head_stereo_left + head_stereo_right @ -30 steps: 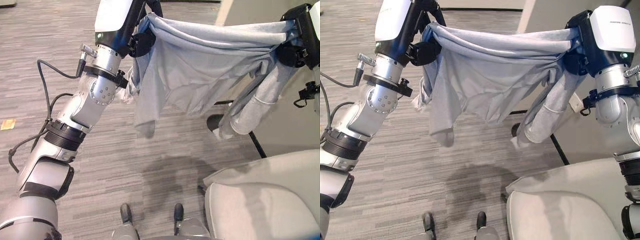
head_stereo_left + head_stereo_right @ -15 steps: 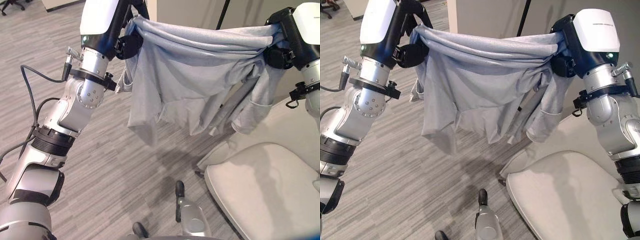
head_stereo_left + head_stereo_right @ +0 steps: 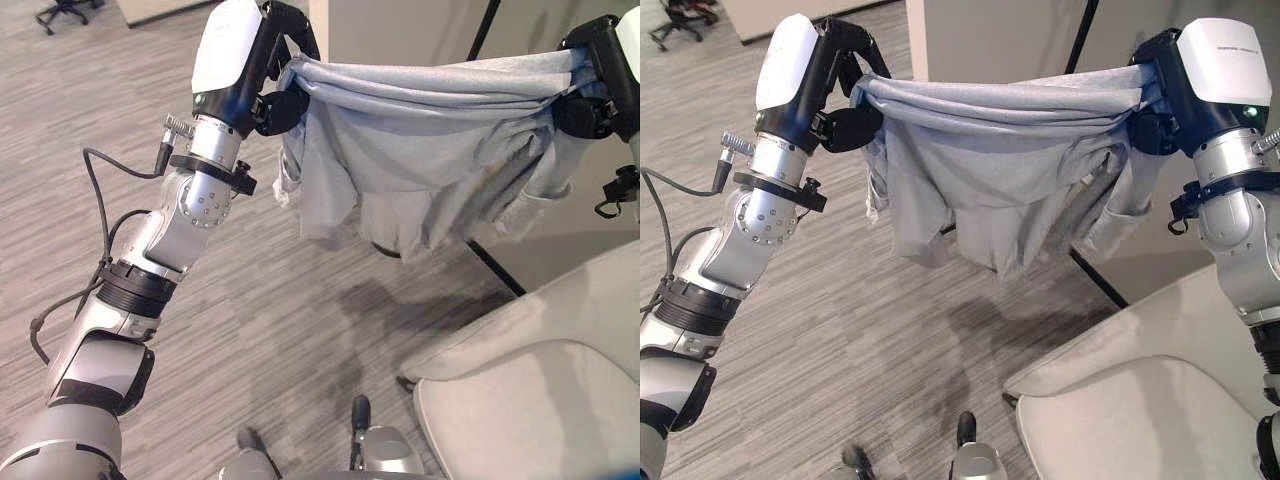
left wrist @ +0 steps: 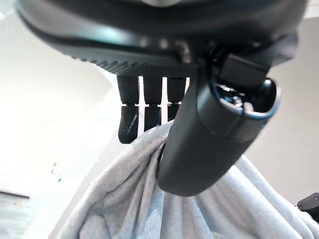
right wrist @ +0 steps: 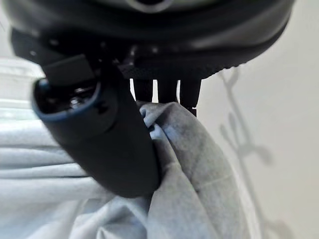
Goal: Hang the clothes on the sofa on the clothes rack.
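Both arms are raised, and a pale grey garment (image 3: pixel 1010 170) hangs stretched between the two hands, well above the floor (image 3: pixel 840 330). The left hand (image 3: pixel 845 110) pinches one end of the cloth — in its wrist view the thumb (image 4: pixel 199 149) presses down onto the bunched fabric (image 4: pixel 124 199) and the fingers (image 4: pixel 144 112) curl in behind it. The right hand (image 3: pixel 1155 100) grips the other end the same way: its thumb (image 5: pixel 119 149) lies over a thick fold of the cloth (image 5: pixel 194 169), and the fingertips (image 5: pixel 167 92) come down just behind that fold.

Between the hands the top edge of the garment runs as a gathered, nearly level band. Below it the body of the cloth sags in loose folds. A sleeve (image 3: pixel 910 225) droops below the left hand, and another bundle of cloth — perhaps the second sleeve, though the folds make it hard to tell — hangs below the right hand.

Beneath the right arm sits the light sofa (image 3: pixel 1140 400), its cushion well below the garment and not touching it. A thin dark rod (image 3: pixel 1097 277) slants along the floor under the cloth toward the sofa, and another dark pole (image 3: pixel 1082 35) rises behind the garment, near the right hand, against a pale wall (image 3: pixel 990 35). An office chair (image 3: pixel 675 15) stands far off beyond the left hand.
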Motion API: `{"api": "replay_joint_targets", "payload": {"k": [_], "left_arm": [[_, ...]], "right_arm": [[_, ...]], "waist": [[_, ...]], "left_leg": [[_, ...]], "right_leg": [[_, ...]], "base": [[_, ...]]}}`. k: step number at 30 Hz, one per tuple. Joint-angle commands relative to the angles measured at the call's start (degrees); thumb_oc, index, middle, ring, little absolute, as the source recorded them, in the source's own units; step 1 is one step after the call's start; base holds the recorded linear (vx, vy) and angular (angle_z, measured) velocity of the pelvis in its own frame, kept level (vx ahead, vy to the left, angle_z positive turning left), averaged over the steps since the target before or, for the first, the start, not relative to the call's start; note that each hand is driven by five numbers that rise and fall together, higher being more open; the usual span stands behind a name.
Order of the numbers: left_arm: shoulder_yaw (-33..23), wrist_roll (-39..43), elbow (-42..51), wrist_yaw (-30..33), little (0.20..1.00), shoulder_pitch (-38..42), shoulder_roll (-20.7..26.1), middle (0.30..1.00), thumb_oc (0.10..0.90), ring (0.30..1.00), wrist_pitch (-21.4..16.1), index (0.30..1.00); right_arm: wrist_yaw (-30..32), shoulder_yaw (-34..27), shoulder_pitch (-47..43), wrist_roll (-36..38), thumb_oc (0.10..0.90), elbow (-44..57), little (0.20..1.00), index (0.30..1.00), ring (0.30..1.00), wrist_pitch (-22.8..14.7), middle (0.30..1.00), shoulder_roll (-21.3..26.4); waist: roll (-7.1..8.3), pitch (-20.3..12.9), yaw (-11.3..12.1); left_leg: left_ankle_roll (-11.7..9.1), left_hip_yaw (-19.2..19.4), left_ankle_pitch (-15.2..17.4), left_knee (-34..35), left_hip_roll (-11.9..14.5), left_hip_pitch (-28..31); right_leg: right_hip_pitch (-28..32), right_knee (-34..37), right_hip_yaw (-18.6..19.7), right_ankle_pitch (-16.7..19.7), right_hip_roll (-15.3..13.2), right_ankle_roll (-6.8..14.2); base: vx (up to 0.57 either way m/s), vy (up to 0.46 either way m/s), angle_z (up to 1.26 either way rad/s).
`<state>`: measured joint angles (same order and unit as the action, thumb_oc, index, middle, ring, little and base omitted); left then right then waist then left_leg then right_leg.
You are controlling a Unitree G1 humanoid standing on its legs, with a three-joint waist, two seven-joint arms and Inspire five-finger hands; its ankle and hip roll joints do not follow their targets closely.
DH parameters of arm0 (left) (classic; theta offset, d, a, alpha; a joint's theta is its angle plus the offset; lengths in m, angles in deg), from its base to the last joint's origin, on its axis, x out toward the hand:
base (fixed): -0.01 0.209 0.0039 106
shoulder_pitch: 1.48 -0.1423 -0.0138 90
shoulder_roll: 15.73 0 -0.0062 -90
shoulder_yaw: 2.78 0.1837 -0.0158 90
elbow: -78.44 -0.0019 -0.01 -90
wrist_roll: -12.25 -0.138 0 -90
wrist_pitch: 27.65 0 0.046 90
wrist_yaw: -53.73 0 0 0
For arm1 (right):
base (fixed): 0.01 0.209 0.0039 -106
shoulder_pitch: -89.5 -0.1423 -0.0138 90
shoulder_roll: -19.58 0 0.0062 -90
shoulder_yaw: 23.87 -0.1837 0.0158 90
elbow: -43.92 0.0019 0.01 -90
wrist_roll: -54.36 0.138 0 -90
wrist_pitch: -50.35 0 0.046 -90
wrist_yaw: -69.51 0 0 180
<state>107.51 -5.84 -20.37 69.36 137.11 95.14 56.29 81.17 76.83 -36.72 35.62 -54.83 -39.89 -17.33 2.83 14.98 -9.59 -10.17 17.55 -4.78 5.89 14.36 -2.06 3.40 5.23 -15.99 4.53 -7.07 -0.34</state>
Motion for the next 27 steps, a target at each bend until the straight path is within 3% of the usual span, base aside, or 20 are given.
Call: {"api": "replay_joint_targets", "payload": {"k": [1,2,3,5,6,7,8,10,11,13,15,16,17,18,23,25,26,27], "left_arm": [[-5.46,2.3,3.44,4.58,0.3,2.23,4.91,0.3,0.4,0.3,-1.42,0.3],[-5.67,2.62,3.79,4.72,0.3,1.86,5.69,0.3,0.4,0.3,-1.63,0.3],[-6.15,3.13,4.81,4.31,0.3,1.55,6.18,0.3,0.4,0.3,-1.81,0.3],[-4.79,2.55,5.11,4.02,0.3,2.64,7.58,0.3,0.4,0.3,-2.1,0.3],[-4.87,2.56,5.08,4.02,0.3,2.61,7.67,0.3,0.4,0.3,-2.1,0.3],[-5.48,2.0,5.48,4.25,0.3,2.19,8.26,0.3,0.4,0.3,-1.68,0.3],[-5.66,1.99,5.53,4.24,0.3,2.12,8.34,0.3,0.4,0.3,-1.65,0.3],[-5.99,1.54,6.26,4.4,0.3,2.74,10.21,0.3,0.4,0.3,-1.43,0.3],[-6.11,1.39,6.49,4.37,0.3,3.16,10.95,0.3,0.4,0.3,-1.33,0.3],[-7.03,0.94,6.85,4.15,0.3,2.9,12.19,0.3,0.4,0.3,-0.98,0.3],[-9.45,0.44,7.88,3.73,0.3,1.33,13.23,0.3,0.4,0.3,-0.37,0.3],[-10.45,0.04,8.56,3.27,0.3,0.43,13.23,0.3,0.4,0.3,-0.21,0.3],[-12.15,-0.19,8.29,2.85,0.3,-1.59,12.3,0.3,0.4,0.3,-0.38,0.3],[-12.63,-0.17,8.14,2.84,0.3,-2.13,12.15,0.3,0.4,0.3,-0.5,0.3],[-14.49,-0.08,8.52,2.21,0.3,-5.42,10.36,0.3,0.4,0.3,-0.78,0.3],[-14.54,0.25,8.71,2.45,0.3,-5.53,10.19,0.3,0.4,0.3,-0.91,0.3],[-14.47,0.3,8.64,2.48,0.3,-5.32,10.24,0.3,0.4,0.3,-0.94,0.3],[-13.81,1.24,8.2,3.0,0.3,-4.71,10.03,0.3,0.4,0.3,-1.09,0.3]], "right_arm": [[4.44,-4.8,-4.54,2.18,0.4,0.58,0.3,0.3,0.3,0.15,0.3,5.19],[4.13,-4.06,-5.1,1.64,0.4,0.31,0.3,0.3,0.3,0.39,0.3,5.22],[3.4,-4.22,-4.55,1.85,0.4,0.38,0.3,0.3,0.3,1.0,0.3,3.29],[3.42,-2.06,-6.95,1.16,0.4,0.18,0.3,0.3,0.3,1.25,0.3,1.56],[3.44,-1.74,-7.31,1.15,0.4,0.08,0.3,0.3,0.3,1.28,0.3,1.48],[4.3,-0.46,-9.29,1.35,0.4,-0.39,0.3,0.3,0.3,1.2,0.3,-0.08],[4.34,-0.1,-9.73,1.36,0.4,-0.52,0.3,0.3,0.3,1.19,0.3,-0.12],[4.72,2.47,-13.26,1.28,0.4,-0.92,0.3,0.3,0.3,0.96,0.3,-1.25],[4.9,3.99,-15.25,1.42,0.4,-1.53,0.3,0.3,0.3,0.72,0.3,-1.82],[4.48,5.47,-17.42,1.56,0.4,-1.6,0.3,0.3,0.3,0.69,0.3,-2.62],[3.86,6.14,-19.14,2.0,0.4,-1.59,0.3,0.3,0.3,0.76,0.3,-3.33],[3.9,5.86,-18.91,2.19,0.4,-1.76,0.3,0.3,0.3,1.0,0.3,-3.73],[3.77,5.43,-18.26,2.78,0.4,-1.88,0.3,0.3,0.3,0.72,0.3,-4.61],[3.78,5.37,-17.97,2.93,0.4,-1.6,0.3,0.3,0.3,0.53,0.3,-4.65],[3.41,2.54,-14.28,3.66,0.4,-0.69,0.3,0.3,0.3,0.45,0.3,-4.48],[3.48,2.38,-14.61,4.08,0.4,-0.17,0.3,0.3,0.3,0.11,0.3,-4.27],[3.5,2.4,-14.79,4.17,0.4,-0.29,0.3,0.3,0.3,0.07,0.3,-4.21],[3.51,3.02,-16.1,5.02,0.4,-0.31,0.3,0.3,0.3,-0.02,0.3,-3.9]], "waist": [[0.02,-7.32,2.32],[-0.49,-7.54,2.56],[-1.98,-8.51,2.46],[-2.15,-8.95,2.69],[-2.04,-8.93,2.93],[-2.4,-8.39,3.35],[-2.47,-8.38,3.56],[-3.11,-7.57,5.09],[-3.2,-7.53,5.81],[-3.19,-6.95,6.67],[-3.09,-7.19,7.48],[-2.81,-7.5,7.57],[-1.7,-8.64,7.35],[-1.53,-9.06,7.37],[-1.58,-9.65,6.94],[-0.41,-8.48,8.12],[-0.34,-8.33,8.08],[0.53,-7.44,9.52]], "left_leg": [[-1.05,-3.9,0.24,-0.89,0.2,-3.24],[-0.93,-5.1,0.98,-0.89,-0.31,-2.96],[-0.58,-4.88,0.79,-0.89,-1.87,-0.62],[2.36,-3.61,2.8,-0.89,-5.46,2.29],[2.51,-3.19,2.95,-0.89,-5.63,2.45],[4.48,0.53,4.83,-0.89,-6.78,4.48],[4.59,0.89,4.68,-0.89,-6.75,4.39],[5.48,5.31,5.86,-0.89,-6.57,5.74],[5.22,6.64,7.21,-0.89,-6.62,6.64],[5.38,9.9,7.27,-0.89,-7.02,7.6],[5.24,13.37,7.26,-0.89,-7.19,8.18],[5.14,14.71,7.3,-0.89,-7.19,8.66],[4.26,15.69,6.56,-0.89,-6.82,9.42],[4.21,16.04,6.54,-0.89,-6.81,9.68],[3.4,15.2,6.3,-1.1,-6.43,12.83],[2.32,11.25,6.31,-6.34,-5.79,11.31],[2.1,11.02,6.9,-7.72,-5.36,10.7],[1.47,4.2,7.68,-9.97,-5.09,7.78]], "right_leg": [[6.47,-0.23,1.5,-11.25,-3.24,8.1],[7.24,-0.23,2.46,-11.34,-3.16,8.37],[8.01,-0.23,4.27,-10.67,-4.38,9.13],[7.83,-0.68,6.44,-7.68,-7.31,10.46],[7.72,-0.66,6.84,-7.59,-7.55,10.61],[4.65,-6.19,6.74,-6.23,-9.62,11.43],[4.14,-6.49,7.21,-6.13,-9.63,11.42],[1.05,-12.87,1.67,-5.44,-11.82,10.92],[0.36,-15.8,-2.3,-5.62,-13.49,11.03],[-2.48,-19.21,-11.12,-4.53,-14.02,10.58],[-2.95,-15.92,-19.6,-5.53,-12.86,9.61],[-2.67,-12.6,-21.77,-5.58,-11.45,9.08],[0.06,-3.47,-19.04,-4.2,-7.17,9.13],[0.69,-1.33,-18.56,-3.93,-6.25,9.14],[2.23,-0.23,-15.06,-5.98,-2.91,8.26],[2.99,-0.23,-12.8,-7.16,-1.92,7.4],[3.01,-0.23,-12.85,-7.35,-1.83,7.21],[3.18,-0.23,-11.47,-7.82,-1.63,7.02]], "base": [[0.41,0.116,-0.43],[0.6,0.256,-0.7],[0.66,0.356,-0.77],[0.51,0.347,-1.27],[0.25,0.312,-1.5],[0.1,0.198,-1.15],[0.14,0.255,-1.21],[0.08,0.167,-0.94],[0.07,0.2,-0.87],[0.04,0.187,-1.01],[0.02,0.055,-0.99],[0.11,-0.187,-0.87],[0.15,-0.219,-0.53],[0.14,-0.194,-0.43],[0.13,-0.115,-0.5],[0.1,-0.162,-0.2],[0.02,-0.121,-0.37],[0.0,-0.067,-0.39]]}}
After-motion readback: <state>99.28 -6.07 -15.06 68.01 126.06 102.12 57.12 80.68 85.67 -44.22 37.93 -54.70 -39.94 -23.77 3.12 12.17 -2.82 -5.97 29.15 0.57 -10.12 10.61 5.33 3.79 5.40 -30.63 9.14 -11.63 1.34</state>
